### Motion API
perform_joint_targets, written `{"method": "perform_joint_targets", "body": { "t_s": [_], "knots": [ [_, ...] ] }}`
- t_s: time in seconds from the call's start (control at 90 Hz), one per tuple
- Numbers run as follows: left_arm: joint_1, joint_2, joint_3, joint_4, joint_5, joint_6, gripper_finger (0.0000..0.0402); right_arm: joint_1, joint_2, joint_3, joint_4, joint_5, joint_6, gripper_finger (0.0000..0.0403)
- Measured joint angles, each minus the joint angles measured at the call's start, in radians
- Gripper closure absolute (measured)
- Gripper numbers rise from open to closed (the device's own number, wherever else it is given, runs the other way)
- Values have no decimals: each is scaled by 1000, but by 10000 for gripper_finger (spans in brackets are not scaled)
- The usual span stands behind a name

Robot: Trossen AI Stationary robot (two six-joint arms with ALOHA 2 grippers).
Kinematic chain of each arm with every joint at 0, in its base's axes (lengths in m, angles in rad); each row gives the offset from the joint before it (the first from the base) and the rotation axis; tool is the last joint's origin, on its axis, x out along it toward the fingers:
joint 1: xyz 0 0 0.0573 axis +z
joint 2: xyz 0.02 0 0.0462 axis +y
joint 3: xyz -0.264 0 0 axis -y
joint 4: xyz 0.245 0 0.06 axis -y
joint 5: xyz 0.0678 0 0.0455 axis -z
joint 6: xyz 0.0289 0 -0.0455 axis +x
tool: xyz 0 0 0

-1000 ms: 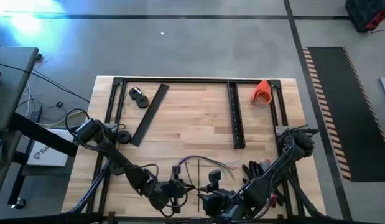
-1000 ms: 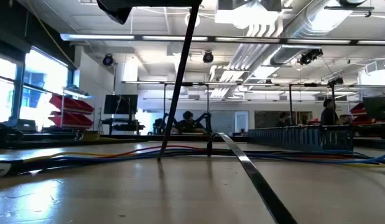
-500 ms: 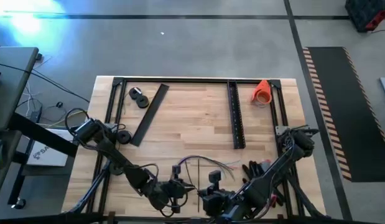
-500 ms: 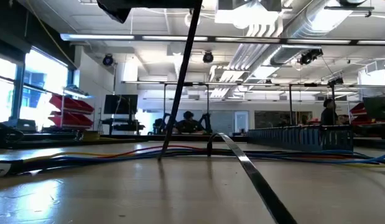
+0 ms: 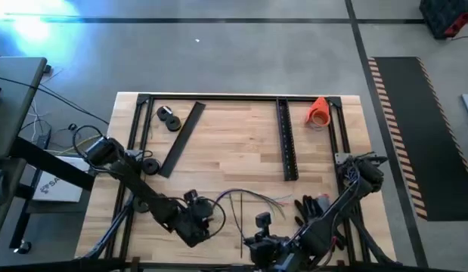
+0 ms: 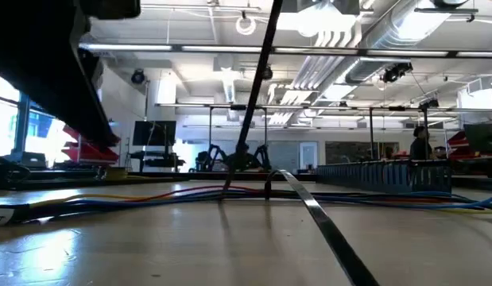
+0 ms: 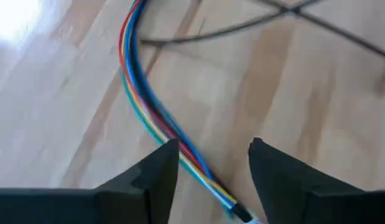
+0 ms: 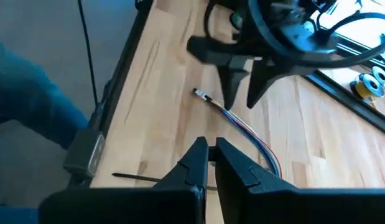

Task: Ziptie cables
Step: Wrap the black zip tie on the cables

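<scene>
Two grippers are positioned at the table's point(image 5: 241, 136) near edge. One bundle of cables point(image 7: 156, 118) lies on the wood, its end between the parted fingers of the left gripper point(image 7: 209, 163), ungrasped. The right gripper point(image 8: 211, 149) is seen closed, holding a thin black zip tie. Two black perforated strips point(image 5: 286, 140) lie farther back.
</scene>
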Motion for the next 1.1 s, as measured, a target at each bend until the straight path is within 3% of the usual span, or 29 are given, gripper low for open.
{"method": "perform_joint_targets", "body": {
  "t_s": [0.167,0.356,0.489,0.678,0.856,1.1],
  "knots": [
    [42,71,0,-7,72,-75,191,2,0,-2,2,-1,-3,403],
    [78,142,9,-48,152,-98,195,7,0,-2,4,-9,-3,403],
    [93,151,9,-40,186,-40,244,12,0,-2,5,-12,-4,403],
    [137,132,6,-52,242,71,385,11,0,-2,11,-43,-25,403],
    [182,66,-1,-64,288,129,398,11,0,-2,64,-95,-74,403],
    [194,-69,-2,-89,220,188,400,-3,34,-2,79,-114,-92,403]
  ]
}}
